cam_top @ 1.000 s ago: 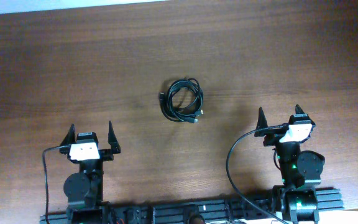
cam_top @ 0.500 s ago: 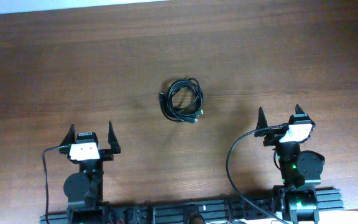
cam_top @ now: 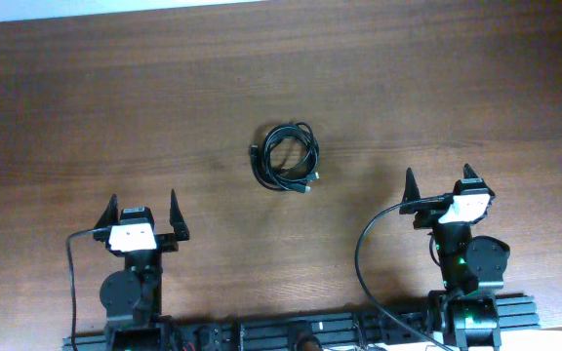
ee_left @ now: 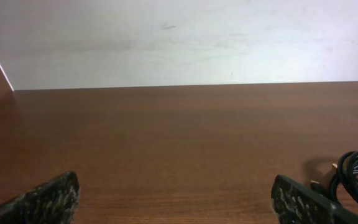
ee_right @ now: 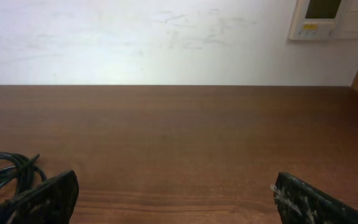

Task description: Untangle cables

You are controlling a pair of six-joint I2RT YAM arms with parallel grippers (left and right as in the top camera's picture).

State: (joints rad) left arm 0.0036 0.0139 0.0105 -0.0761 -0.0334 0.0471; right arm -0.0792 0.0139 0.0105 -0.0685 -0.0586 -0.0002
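Left pincer (cam_top: 143,207) and right pincer (cam_top: 438,183) are both spread wide with nothing in them. They're parked by the near edge of the bench (cam_top: 86,88), arms folded back, fingers aimed at the far edge. The cables (cam_top: 285,158) sit mid-bench in one small coil, well apart from both. Looks light, floppy, a bit slick — I'd pinch an outer loop or plug end, not the whole bundle.

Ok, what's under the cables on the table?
Only the wooden table, showing through the loops of the cables. Where strands cross, the lower ones are covered, so how they interlace cannot be seen.
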